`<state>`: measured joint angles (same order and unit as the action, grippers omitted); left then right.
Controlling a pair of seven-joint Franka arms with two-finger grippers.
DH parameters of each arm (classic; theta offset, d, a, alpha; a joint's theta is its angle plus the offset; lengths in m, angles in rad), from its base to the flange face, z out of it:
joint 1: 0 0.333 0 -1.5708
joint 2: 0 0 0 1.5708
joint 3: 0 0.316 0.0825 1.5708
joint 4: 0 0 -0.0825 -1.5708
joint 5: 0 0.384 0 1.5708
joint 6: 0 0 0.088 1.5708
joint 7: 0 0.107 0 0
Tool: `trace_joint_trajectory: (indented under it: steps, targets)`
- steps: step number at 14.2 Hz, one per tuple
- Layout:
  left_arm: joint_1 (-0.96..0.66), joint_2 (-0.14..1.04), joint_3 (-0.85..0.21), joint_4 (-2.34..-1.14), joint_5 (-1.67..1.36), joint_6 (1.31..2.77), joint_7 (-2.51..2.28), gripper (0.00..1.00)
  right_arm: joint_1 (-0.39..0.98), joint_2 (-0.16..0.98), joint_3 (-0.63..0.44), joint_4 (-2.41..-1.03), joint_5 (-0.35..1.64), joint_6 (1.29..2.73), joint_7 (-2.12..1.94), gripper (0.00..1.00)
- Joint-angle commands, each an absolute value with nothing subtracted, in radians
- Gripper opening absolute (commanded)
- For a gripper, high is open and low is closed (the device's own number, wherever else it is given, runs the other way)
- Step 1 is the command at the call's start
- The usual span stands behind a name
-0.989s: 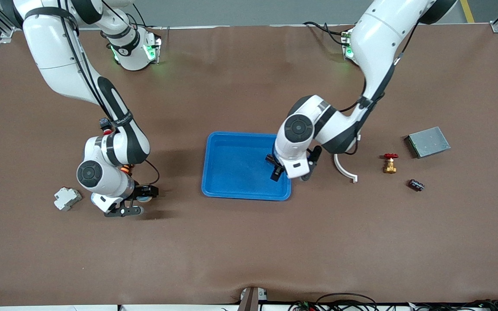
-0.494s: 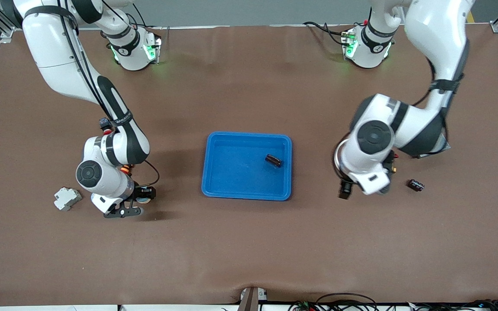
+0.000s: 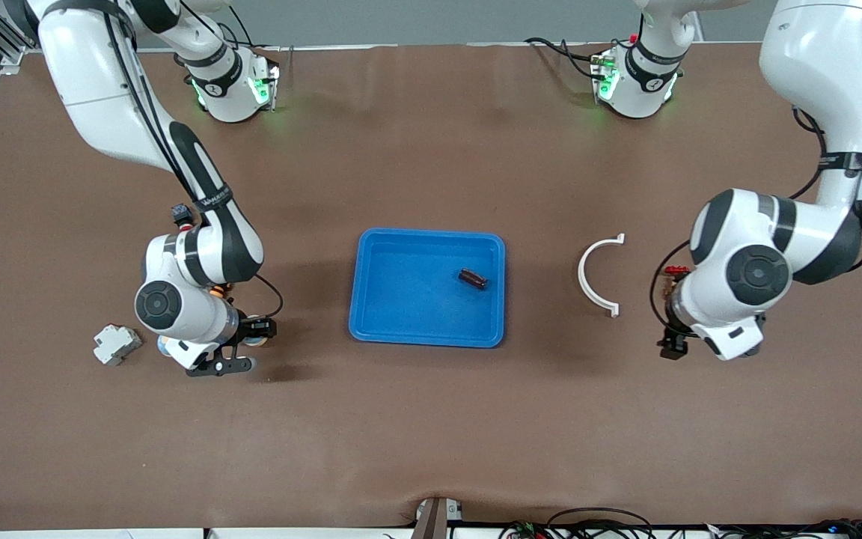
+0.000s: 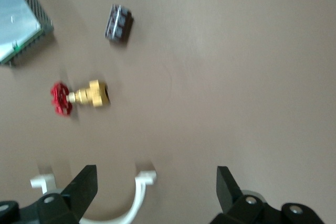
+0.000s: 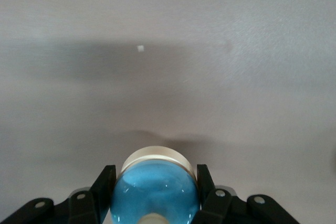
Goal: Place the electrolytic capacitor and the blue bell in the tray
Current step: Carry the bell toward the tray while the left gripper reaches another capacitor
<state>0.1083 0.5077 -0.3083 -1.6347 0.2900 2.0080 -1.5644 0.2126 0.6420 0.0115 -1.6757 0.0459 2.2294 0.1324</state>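
Note:
The bright-blue tray (image 3: pixel 401 314) lies mid-table. A dark brown cylindrical capacitor (image 3: pixel 473 278) lies inside it, near the rim toward the left arm's end. The blue bell (image 5: pixel 155 190), a glossy blue dome on a white base, sits between the fingers (image 5: pixel 104 182) of my right gripper (image 5: pixel 155 184). That gripper (image 3: pixel 240 346) is shut on the bell, low over the table between the tray and the right arm's end. My left gripper (image 4: pixel 156 182) is open and empty. It hangs over the table (image 3: pixel 672 346) next to the white curved piece.
A white curved piece (image 3: pixel 613 308) lies between the tray and the left gripper. A brass valve with a red handle (image 4: pixel 79 97), a small black ribbed part (image 4: pixel 118 22) and a grey metal box (image 4: pixel 18 22) lie near the left gripper. A white-grey block (image 3: pixel 117 344) lies beside the right gripper.
My left gripper left the capacitor lying in the tray and swung away toward the left arm's end of the table. My right gripper barely shifted, still on the bell.

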Motion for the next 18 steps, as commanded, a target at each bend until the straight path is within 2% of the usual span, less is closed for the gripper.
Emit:
trace_joint_trajectory:
  steps: [1, 5, 12, 18]
  targets:
    - [0.182, 0.547, -0.321, -1.64, 0.307, 2.063, -1.465, 1.0, 0.285, 0.572, 0.009, -1.69, 0.055, 2.163, 0.276, 0.12]
    - [0.293, 0.615, -0.318, -1.628, 0.311, 2.117, -1.226, 1.0, 0.415, 0.548, 0.009, -1.69, 0.055, 2.148, 0.494, 0.12]
    - [0.354, 0.666, -0.314, -1.64, 0.336, 2.18, -1.144, 1.0, 0.554, 0.56, 0.009, -1.678, 0.058, 2.195, 0.679, 0.12]
    - [0.368, 0.69, -0.31, -1.666, 0.339, 2.183, -1.141, 0.9, 0.606, 0.586, 0.009, -1.678, 0.057, 2.22, 0.687, 0.12]
